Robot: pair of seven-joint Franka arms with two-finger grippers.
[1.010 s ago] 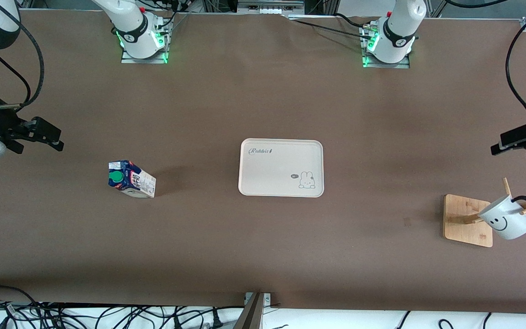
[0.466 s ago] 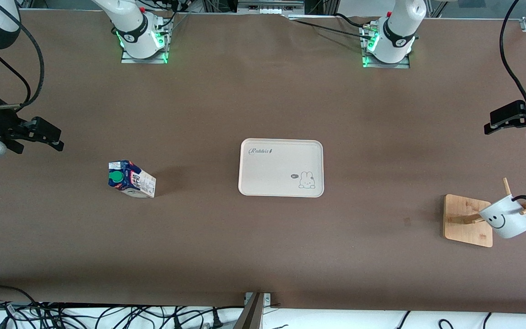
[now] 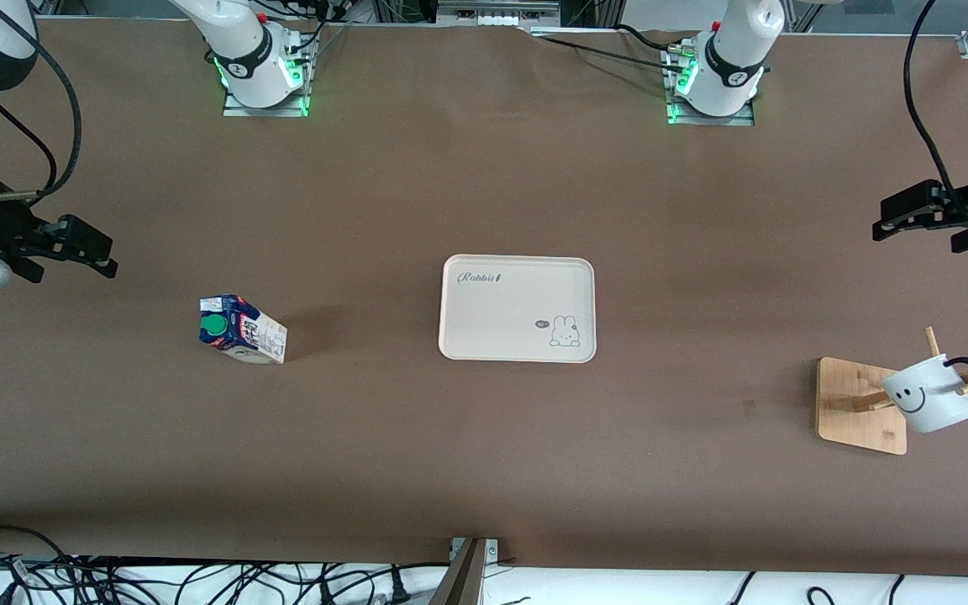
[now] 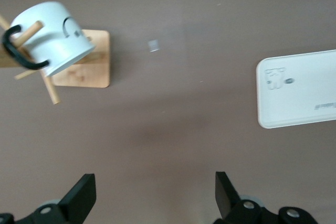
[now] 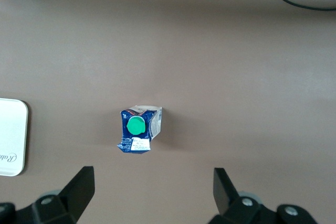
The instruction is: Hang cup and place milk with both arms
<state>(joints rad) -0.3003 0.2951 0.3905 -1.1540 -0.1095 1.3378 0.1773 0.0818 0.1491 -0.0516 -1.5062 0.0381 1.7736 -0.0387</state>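
Brown matte covering spreads over the whole table (image 3: 484, 185), and the cream tray (image 3: 518, 308) at its middle serves as the landmark. Going from the view's left edge: the right gripper (image 3: 85, 245) hangs in the air toward the right arm's end of the table, well apart from the tray, its fingers (image 5: 79, 187) spread wide with nothing between them. The milk carton (image 3: 242, 329) stands upright on the table between that gripper and the tray, level with the tray's nearer half, its round green cap (image 5: 136, 125) facing up. In the right wrist view the carton sits centred ahead of the spread fingers, so the right arm is plainly the nearer one, and a move forward over the carton, then a descent, looks like what the grasp calls for. The carton is a glossy printed gable-top box, dark blue and white.

The tray is a smooth, shallow rectangle with rounded corners and a small rabbit print; it is bare.

Toward the left arm's end, well apart from the tray, the white glazed cup (image 3: 925, 399) already hangs by its black loop handle on a peg of the wooden rack (image 3: 860, 405), tilted, smiley showing. The left gripper (image 3: 917, 214) is over bare table, apart from the cup, fingers (image 4: 81, 195) open and empty.
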